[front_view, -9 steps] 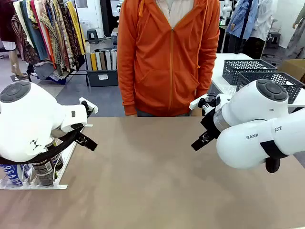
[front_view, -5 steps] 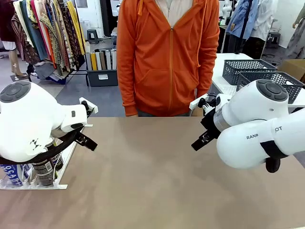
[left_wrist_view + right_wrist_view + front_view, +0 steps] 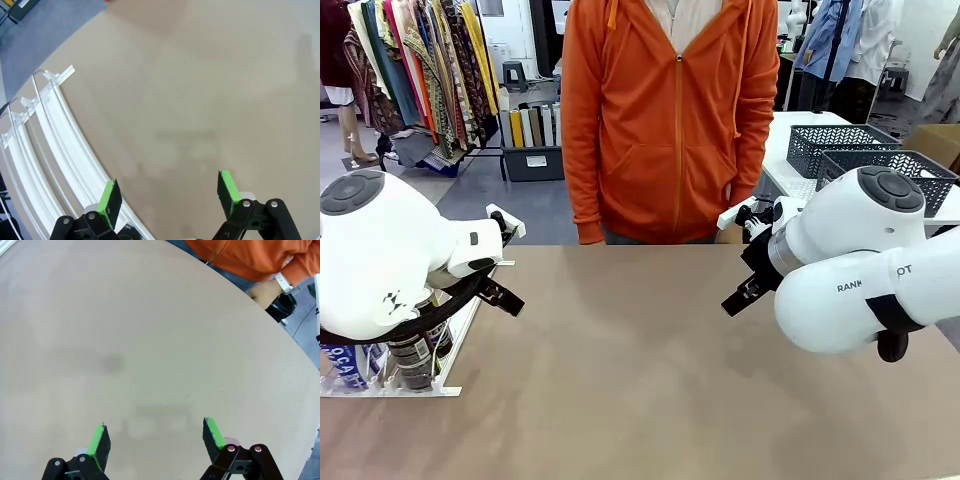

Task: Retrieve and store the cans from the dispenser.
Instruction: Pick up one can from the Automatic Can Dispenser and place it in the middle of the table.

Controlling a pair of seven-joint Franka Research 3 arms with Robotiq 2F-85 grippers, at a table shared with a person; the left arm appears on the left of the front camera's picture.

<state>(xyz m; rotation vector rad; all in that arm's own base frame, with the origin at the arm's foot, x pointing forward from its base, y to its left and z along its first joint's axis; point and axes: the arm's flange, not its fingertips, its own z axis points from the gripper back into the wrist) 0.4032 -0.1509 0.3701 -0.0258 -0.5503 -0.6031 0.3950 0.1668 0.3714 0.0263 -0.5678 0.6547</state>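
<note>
No can looks stored yet; every one is left to fetch. The left pincer (image 3: pixel 170 192) hangs released and empty over bare table (image 3: pixel 210 90), with the dispenser (image 3: pixel 50 130) rails just beside one finger. The cans (image 3: pixel 415 362) sit in the dispenser, back under that arm. The right pincer (image 3: pixel 155 440) gapes empty too, well apart from them.

Readable print
Right arm (image 3: pixel 850 288): "RANK", "OT"; blue can (image 3: pixel 340 365) at the worktop's (image 3: pixel 650 390) left edge: white letters, perhaps "CA".
</note>
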